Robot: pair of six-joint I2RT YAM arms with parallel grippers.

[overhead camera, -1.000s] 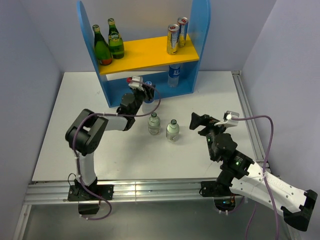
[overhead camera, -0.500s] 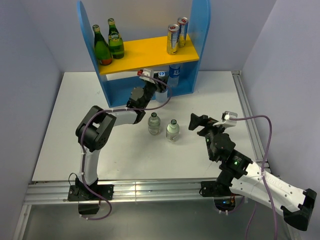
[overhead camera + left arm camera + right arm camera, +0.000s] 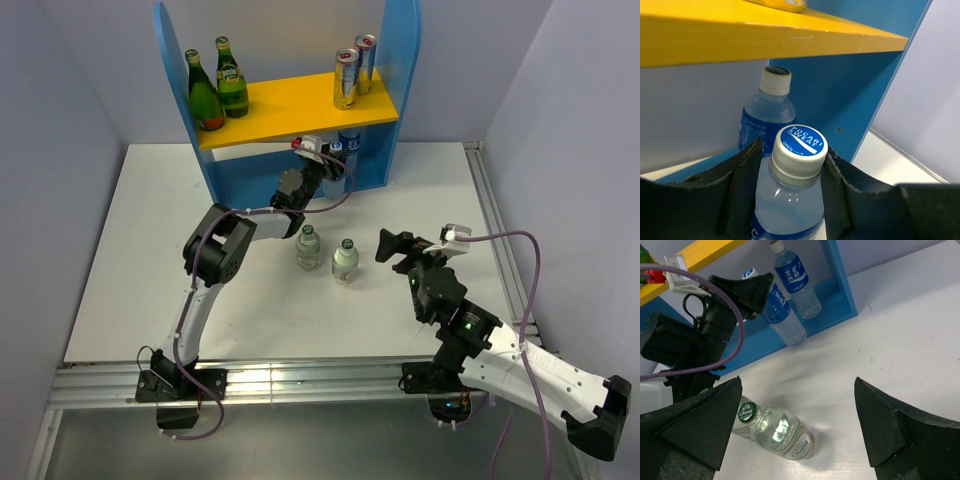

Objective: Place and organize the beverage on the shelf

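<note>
The blue shelf (image 3: 402, 70) with its yellow-orange upper board (image 3: 290, 105) stands at the back of the table. My left gripper (image 3: 325, 160) is shut on a Pocari Sweat bottle (image 3: 800, 142) and holds it upright under the board, at the shelf's lower level. The right wrist view also shows that bottle (image 3: 781, 312). A second blue-labelled water bottle (image 3: 767, 112) stands behind it near the right side panel. Two clear Chang bottles (image 3: 308, 248) (image 3: 345, 261) stand on the table in front. My right gripper (image 3: 395, 245) is open and empty, just right of them.
Two green bottles (image 3: 218, 85) stand at the left of the upper board and two cans (image 3: 354, 68) at its right. A metal rail (image 3: 495, 230) runs along the table's right edge. The left arm's cable (image 3: 715, 295) hangs near the shelf front.
My left gripper has moved right and deeper under the yellow board with the Pocari Sweat bottle in it. The right arm has hardly moved.
</note>
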